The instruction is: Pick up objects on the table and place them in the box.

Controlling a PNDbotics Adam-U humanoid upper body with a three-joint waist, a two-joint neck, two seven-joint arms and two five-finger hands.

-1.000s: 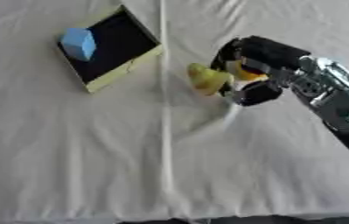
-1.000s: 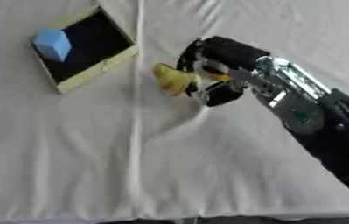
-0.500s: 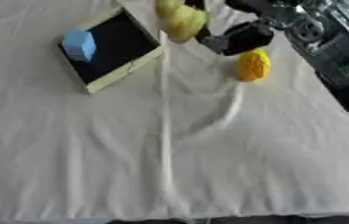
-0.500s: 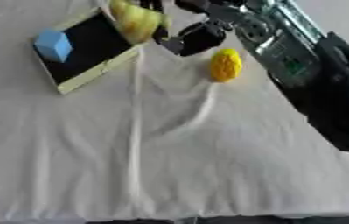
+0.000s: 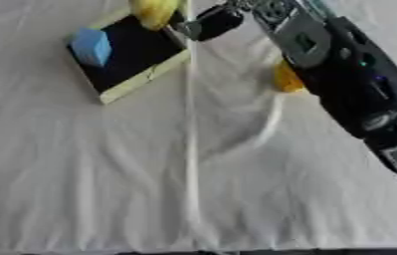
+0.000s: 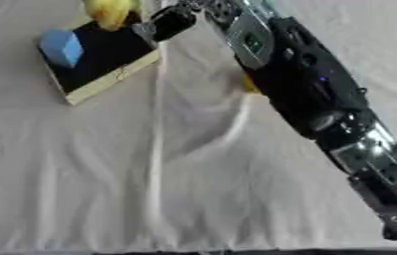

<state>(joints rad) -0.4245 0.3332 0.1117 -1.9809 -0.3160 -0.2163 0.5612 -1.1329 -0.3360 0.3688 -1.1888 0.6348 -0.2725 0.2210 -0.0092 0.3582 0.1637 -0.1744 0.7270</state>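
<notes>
Yellow, soft-looking rounded object (image 5: 153, 11) hangs over the far corner of the shallow black-lined box with pale rim (image 5: 141, 82), pinched by the right hand (image 5: 208, 21). Let go here and it could clip the rim and roll out, away from the blue block (image 5: 91, 46) lying inside the box.

The black and silver right arm (image 5: 349, 84) stretches diagonally from the lower right toward the top centre. Its right hand (image 5: 215, 20) sits at the top edge, fingers curled around something yellow, partly cropped.
</notes>
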